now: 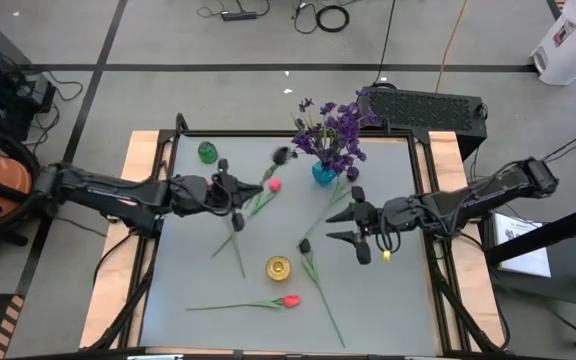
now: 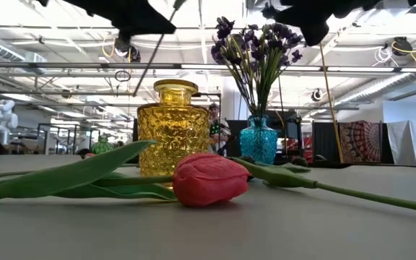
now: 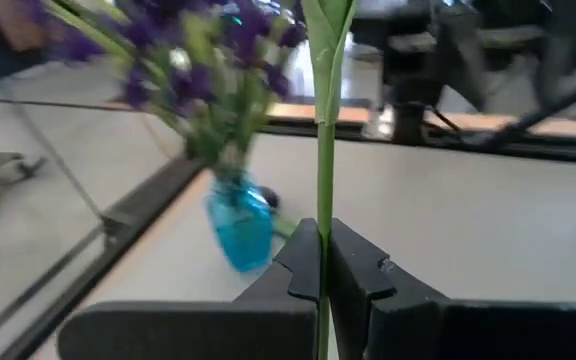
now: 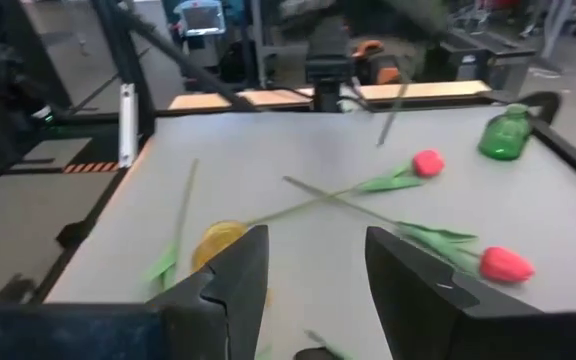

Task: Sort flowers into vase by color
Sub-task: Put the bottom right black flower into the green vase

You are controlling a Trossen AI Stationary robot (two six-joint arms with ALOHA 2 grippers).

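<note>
Pinching stem [image 3: 324,170] between left claw [image 3: 324,272]

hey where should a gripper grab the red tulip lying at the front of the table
Grip the red tulip on its thin green stem, just behind the leaves, coming straight down from above. It lies flat, so fingers can straddle the stem crosswise; the bud is bulky and soft.

Two matte-black jointed arms, each ending in an angular black two-fingered gripper [image 1: 234,197].
</note>
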